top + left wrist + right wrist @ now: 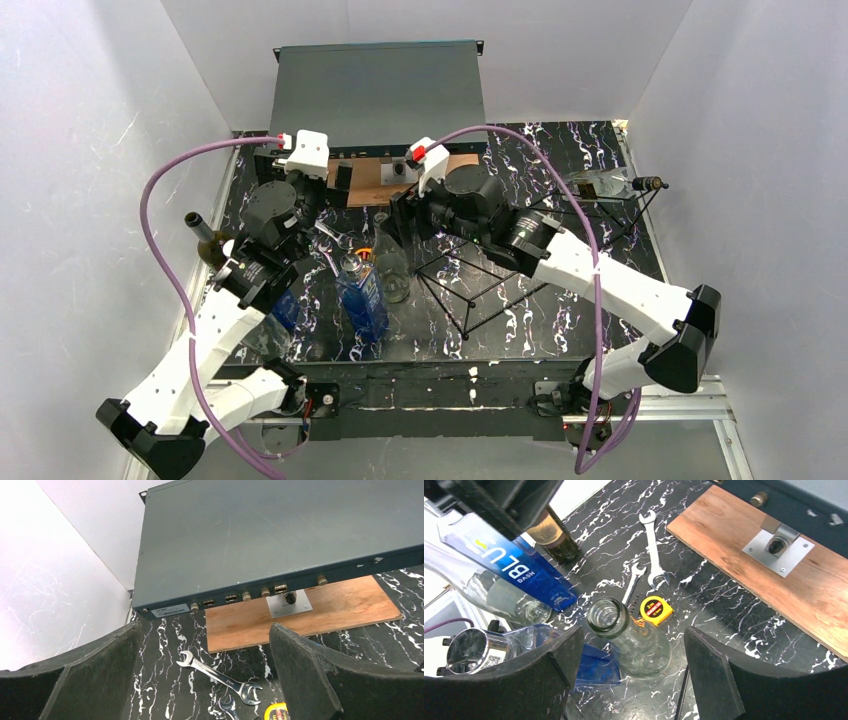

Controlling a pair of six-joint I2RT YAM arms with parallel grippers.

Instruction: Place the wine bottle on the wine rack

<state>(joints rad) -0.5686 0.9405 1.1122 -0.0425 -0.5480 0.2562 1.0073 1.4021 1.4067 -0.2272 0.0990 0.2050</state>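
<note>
A: Jaws?
B: Spread on both, nothing held. The right gripper (634, 630) hangs over the clear bottle (639, 650), upright just beside the rack (470, 298).
A: The grab?
B: I'd centre on the neck, descend, miss the blue bottle (365, 300), then 1 firm pinch.

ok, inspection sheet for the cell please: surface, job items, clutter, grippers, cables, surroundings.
Surface: black marbled tabletop, no spill seen.
Job's things: wine rack right of centre, a far bottle seemingly lying on its far end; dark bottle upright at the left edge.
Clutter: open glass bottle, capped blue bottle, BLU-labelled bottle, long wrench, short wrench, tape measure, wooden board.
Grippers: left gripper open, empty; right gripper open, above the open glass bottle.
Cables: left cable and right cable, purple, looping free.
Surroundings: white walls; grey box at the back.
</note>
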